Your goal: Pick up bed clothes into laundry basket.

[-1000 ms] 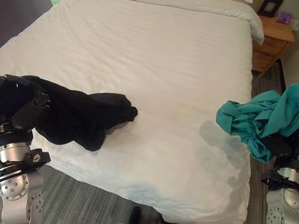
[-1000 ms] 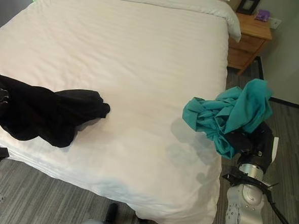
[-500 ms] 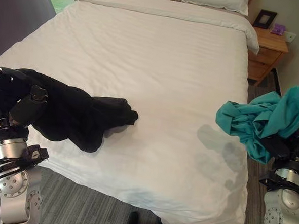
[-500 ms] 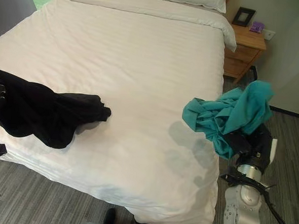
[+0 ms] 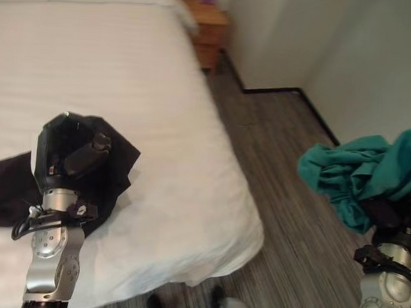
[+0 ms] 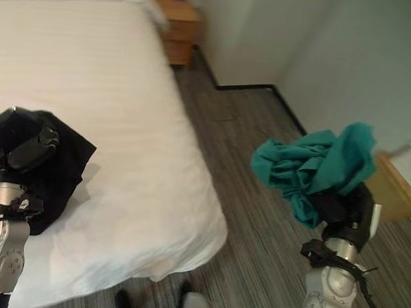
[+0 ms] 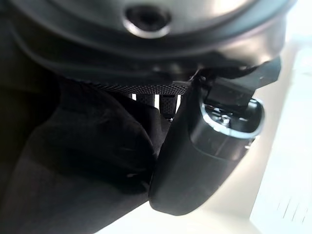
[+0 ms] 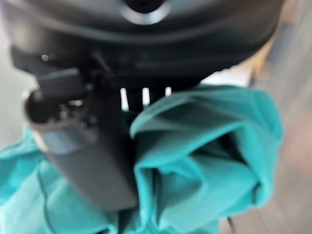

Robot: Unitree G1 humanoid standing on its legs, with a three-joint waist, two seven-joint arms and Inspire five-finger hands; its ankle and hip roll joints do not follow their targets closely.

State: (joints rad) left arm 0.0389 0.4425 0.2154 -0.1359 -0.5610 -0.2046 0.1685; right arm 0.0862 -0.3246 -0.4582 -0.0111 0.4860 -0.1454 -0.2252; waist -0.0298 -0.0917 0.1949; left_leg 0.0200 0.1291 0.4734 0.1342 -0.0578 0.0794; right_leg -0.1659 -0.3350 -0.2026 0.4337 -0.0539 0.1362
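The bed [image 5: 159, 109] ends in a rounded corner that hangs down between the two hands, nearer the right one. Past that edge a broad stretch of grey plank floor [image 5: 285, 222] lies open, running back to the wall [image 5: 283, 33] with its dark skirting line, and a wooden nightstand [image 5: 210, 28] stands against the wall at the bed's far side. Beside the right hand, on its outer side, a pale wooden edge [image 6: 392, 186] shows; what it belongs to is hard to make out.

The left hand [image 5: 76, 153] sits over the bed near its corner, fingers and thumb curled round a black garment [image 5: 8, 191]. The cloth bunches inside the palm and spills out behind and below the hand onto the white cover, where one dark flap lies flat on the hand's outer side. In the left wrist view the same black garment fills the space under the thumb [image 7: 204, 161], soft and creased.

The right hand [image 6: 345, 208] is raised above the open floor, well apart from the bed, closed round a teal garment [image 6: 313, 167]. The cloth rises in a loose heap above the fingers and drapes toward the bed side of the hand, clear of the floor. Up close it shows thick rolled folds pressed against the thumb [image 8: 92, 141]
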